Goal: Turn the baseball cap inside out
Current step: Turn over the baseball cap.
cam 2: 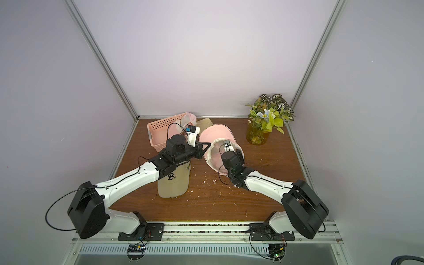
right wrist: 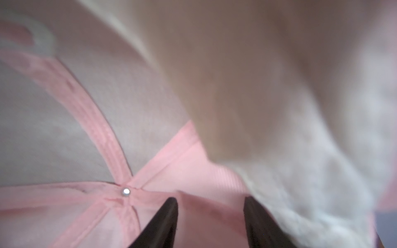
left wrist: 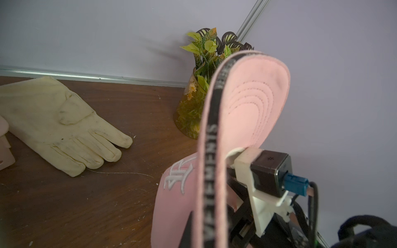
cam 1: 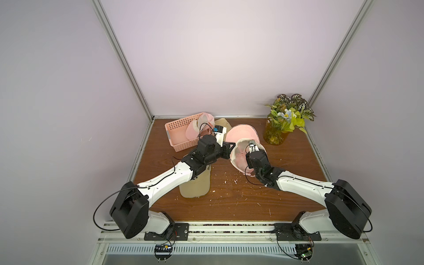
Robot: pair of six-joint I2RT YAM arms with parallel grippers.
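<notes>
The pink baseball cap is held up off the wooden table, hollow side facing the top views. My left gripper is shut on the cap's edge beside the brim; in the left wrist view the black-lettered band runs between its jaws. My right gripper reaches inside the crown, open. Its two dark fingertips stand apart next to the silver centre rivet, with a soft fold of pink lining between them. In both top views its fingers are hidden by the wrist and cap.
A beige cap lies under my left arm. At the back left a pink basket holds another pink cap. A cream glove lies near the back wall. A vase of plants stands at the back right.
</notes>
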